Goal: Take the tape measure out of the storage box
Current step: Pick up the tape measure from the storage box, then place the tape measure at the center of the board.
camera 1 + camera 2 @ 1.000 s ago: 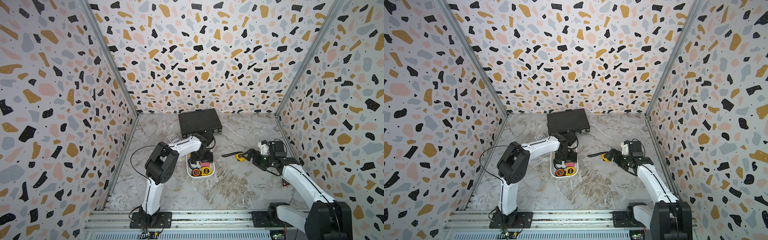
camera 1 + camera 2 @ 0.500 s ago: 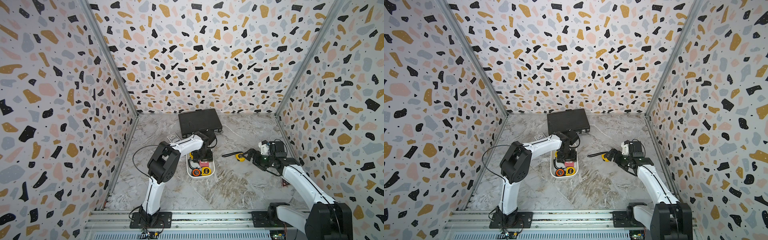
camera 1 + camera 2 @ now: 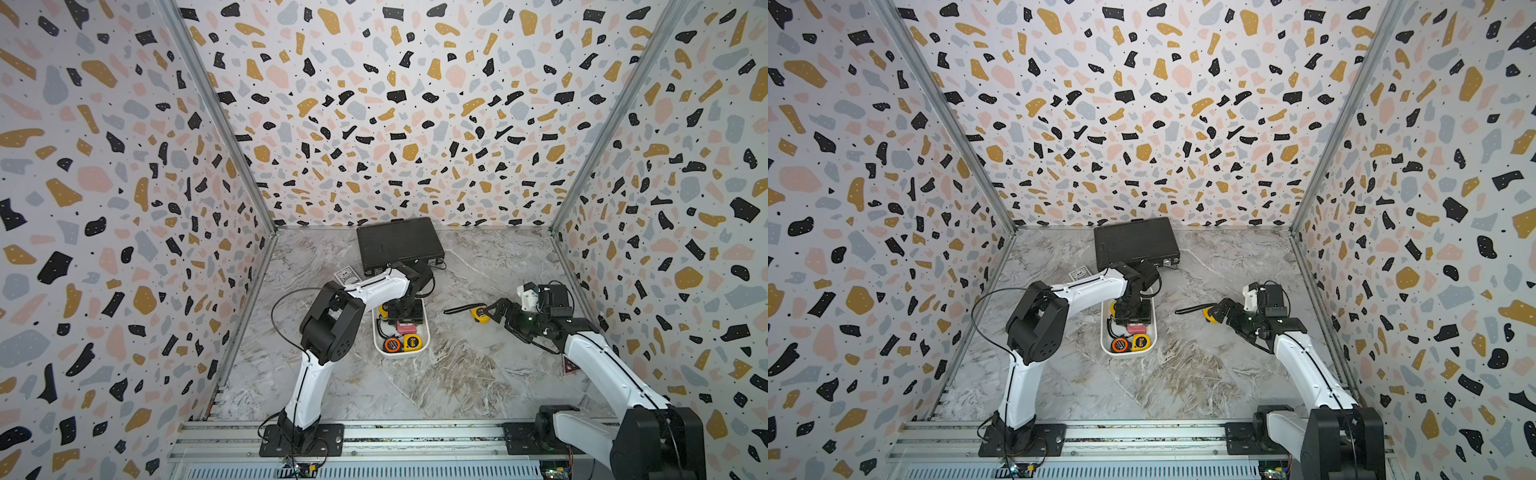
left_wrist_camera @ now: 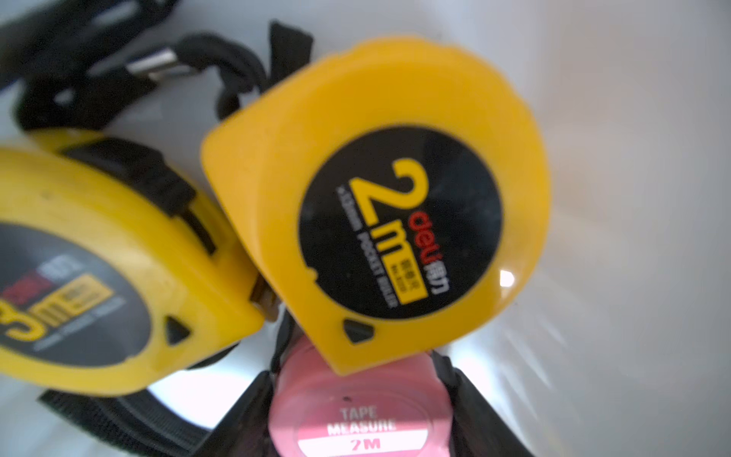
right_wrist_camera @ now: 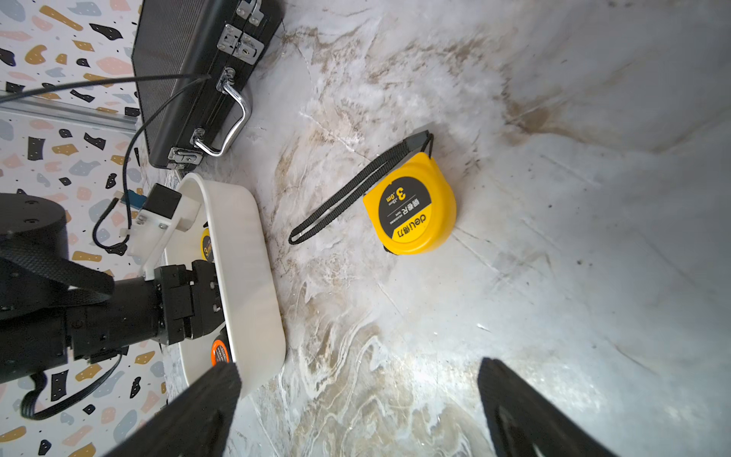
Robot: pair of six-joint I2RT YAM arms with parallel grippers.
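Observation:
The storage box (image 3: 401, 354) (image 3: 1128, 353) is a shallow white tray in mid-floor, and several tape measures lie in it. My left gripper (image 3: 404, 322) (image 4: 362, 399) reaches down into it, its black fingers (image 4: 245, 419) pressed on both sides of a pink tape measure (image 4: 358, 411) (image 3: 405, 327). Two yellow ones (image 4: 395, 209) (image 4: 79, 277) lie just ahead of it, the nearer overlapping the pink case. My right gripper (image 5: 358, 380) (image 3: 494, 313) hovers open over bare floor. A yellow tape measure (image 5: 415, 209) (image 3: 478, 312) with a black strap lies on the floor ahead of it, untouched.
A black briefcase (image 3: 399, 243) (image 5: 190, 71) with metal latches lies behind the tray by the back wall. A small printed card (image 3: 345, 275) lies to its left. An orange-and-black tape measure (image 3: 391, 344) and a yellow one (image 3: 412, 341) sit at the tray's near end.
My left gripper has narrowed from wide open to gripping the pink tape measure inside the tray. The right arm has not moved.

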